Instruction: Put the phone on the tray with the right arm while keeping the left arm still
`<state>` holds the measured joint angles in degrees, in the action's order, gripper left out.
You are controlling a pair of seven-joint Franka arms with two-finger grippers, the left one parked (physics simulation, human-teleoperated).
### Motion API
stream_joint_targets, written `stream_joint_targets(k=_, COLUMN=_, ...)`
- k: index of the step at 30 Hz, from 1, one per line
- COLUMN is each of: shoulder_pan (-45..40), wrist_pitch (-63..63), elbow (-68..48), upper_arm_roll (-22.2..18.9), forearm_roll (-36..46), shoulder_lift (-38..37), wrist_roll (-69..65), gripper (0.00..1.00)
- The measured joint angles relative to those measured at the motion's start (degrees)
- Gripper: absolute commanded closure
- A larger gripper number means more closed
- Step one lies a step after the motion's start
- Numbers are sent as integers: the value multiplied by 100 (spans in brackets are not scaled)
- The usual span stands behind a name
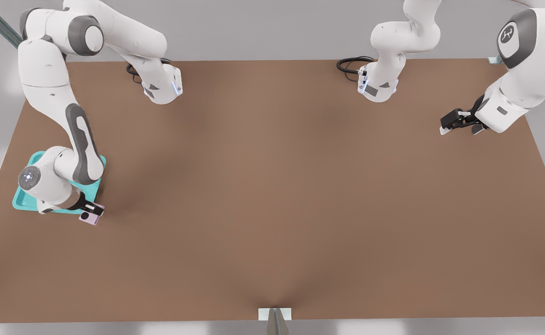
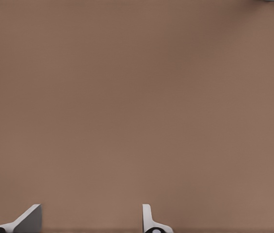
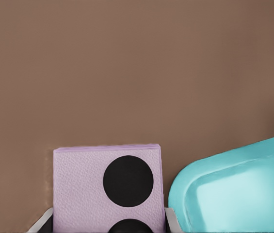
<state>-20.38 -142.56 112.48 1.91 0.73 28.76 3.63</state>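
Observation:
The pale lilac phone (image 1: 91, 217) lies flat with its two black lenses up, just off the corner of the teal tray (image 1: 23, 198) at the front view's left. My gripper (image 1: 89, 210) reaches down over that tray corner and is shut on the phone. In the right wrist view the phone (image 3: 81, 191) sits between the fingertips (image 3: 40, 223), which press on both of its sides, and the tray's rounded corner (image 3: 233, 191) is close beside it, a narrow strip of table between them. My arm hides much of the tray in the front view.
The brown table (image 1: 281, 195) stretches wide toward the front view's right. The other arm's gripper (image 1: 458, 123) hangs at the far right. Black cables (image 1: 351, 65) coil by the arm bases at the back edge. A small metal bracket (image 1: 274, 314) sits on the near edge.

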Motion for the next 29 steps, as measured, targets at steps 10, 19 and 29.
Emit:
stream_joint_targets(k=10, shoulder_pan=-1117, wrist_pitch=-198, elbow=1145, upper_arm_roll=48, forearm_roll=-26, shoulder_lift=-622, wrist_roll=-1265, gripper=0)
stream_joint_targets(k=19, shoulder_pan=-181, wrist_pitch=2213, elbow=-3244, upper_arm_roll=830, forearm_roll=-228, shoulder_lift=-1164, wrist_roll=-1804, gripper=0)
stream_joint_targets(k=29, shoulder_pan=2330, wrist_pitch=4372, elbow=-2498, upper_arm_roll=-629, forearm_roll=-266, shoulder_lift=-2677, wrist_roll=-1358, gripper=0)
